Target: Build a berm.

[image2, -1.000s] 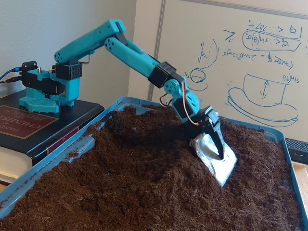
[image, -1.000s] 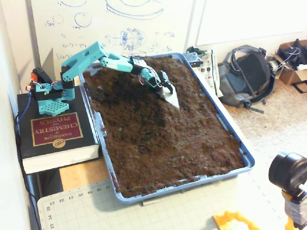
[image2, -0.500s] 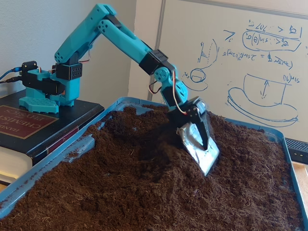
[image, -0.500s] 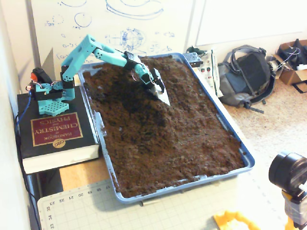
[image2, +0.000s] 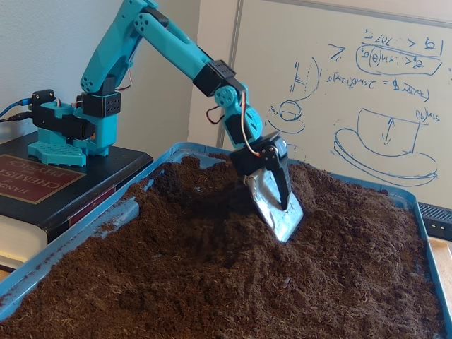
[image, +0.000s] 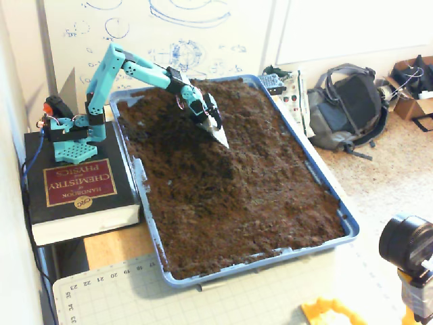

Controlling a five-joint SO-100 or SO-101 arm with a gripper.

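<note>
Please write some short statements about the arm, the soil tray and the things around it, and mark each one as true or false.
1. The gripper carries a shiny metal blade whose tip touches the soil. True.
2. The arm's base stands on a yellow box. False: it stands on a dark book with a red label.
3. The soil lies in a blue tray. True.
4. In the fixed view from above, a backpack lies on the floor to the right of the tray. True.
5. The whiteboard behind the tray is blank. False: it bears blue drawings.
6. The soil surface is perfectly flat. False: a raised berm shows near the blade.
</note>
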